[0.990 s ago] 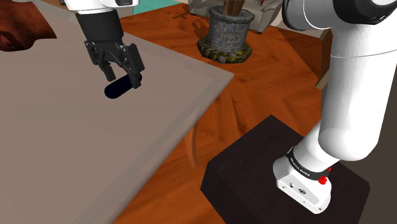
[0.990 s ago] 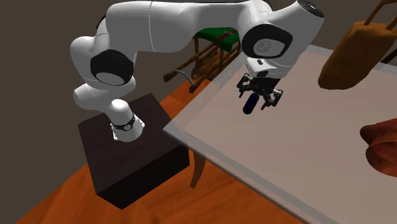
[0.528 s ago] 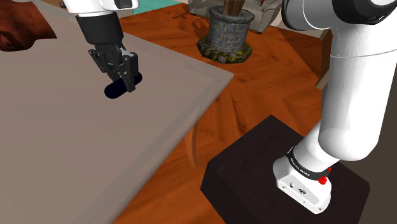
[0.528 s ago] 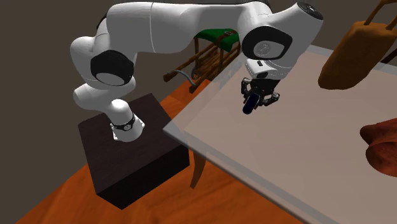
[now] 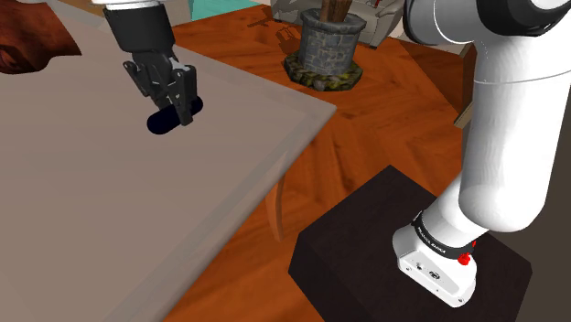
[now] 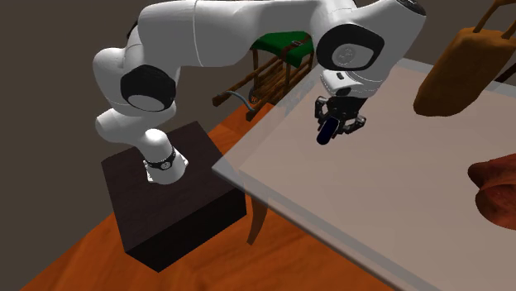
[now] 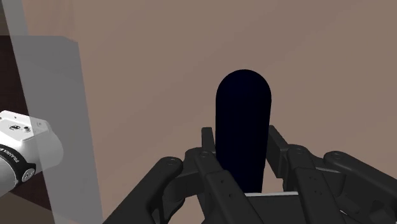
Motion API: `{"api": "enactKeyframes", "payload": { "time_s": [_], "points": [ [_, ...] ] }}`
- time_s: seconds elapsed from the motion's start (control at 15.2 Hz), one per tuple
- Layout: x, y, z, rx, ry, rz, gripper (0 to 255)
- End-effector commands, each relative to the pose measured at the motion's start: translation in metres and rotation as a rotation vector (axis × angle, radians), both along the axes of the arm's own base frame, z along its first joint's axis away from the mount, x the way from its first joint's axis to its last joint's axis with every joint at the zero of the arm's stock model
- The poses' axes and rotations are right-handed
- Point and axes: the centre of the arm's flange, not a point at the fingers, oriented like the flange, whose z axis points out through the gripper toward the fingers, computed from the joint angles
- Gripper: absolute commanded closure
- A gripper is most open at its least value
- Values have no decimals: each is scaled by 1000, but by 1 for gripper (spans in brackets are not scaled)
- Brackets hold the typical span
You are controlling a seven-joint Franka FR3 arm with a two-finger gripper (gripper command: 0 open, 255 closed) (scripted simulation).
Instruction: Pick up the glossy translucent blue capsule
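The capsule (image 5: 162, 123) is a very dark, glossy blue rod with rounded ends. My gripper (image 5: 183, 108) is shut on it, and the capsule hangs just above the grey-brown tabletop (image 5: 110, 210), near the table's corner on the shoulder view's right. In the second exterior view the gripper (image 6: 336, 124) points down at the table (image 6: 397, 198) with the capsule (image 6: 324, 136) sticking out below the fingers. In the wrist view both black fingers (image 7: 207, 147) clasp the capsule (image 7: 243, 108) at its lower half, and its rounded end reaches past the gripper (image 7: 242, 137).
A brown lump (image 5: 27, 41) lies at the table's far end. A brown bag (image 6: 463, 66) and a reddish-brown object (image 6: 496, 194) sit on the second exterior view's right. A stone pot (image 5: 322, 50) stands on the wooden floor beyond the table's edge. The dark stand (image 5: 403, 247) is lower right.
The fingers went from standing apart around the capsule to shut on it. Since then the hand has risen a little with the capsule in it.
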Motion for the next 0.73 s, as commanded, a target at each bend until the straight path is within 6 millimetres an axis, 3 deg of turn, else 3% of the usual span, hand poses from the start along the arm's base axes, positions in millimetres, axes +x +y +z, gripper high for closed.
{"api": "enactKeyframes", "payload": {
  "time_s": [0.0, 0.66],
  "points": [
    [0, -1, 10, 0, 0, 0, 255],
    [0, -1, 63, 0, 0, 0, 255]
  ]
}}
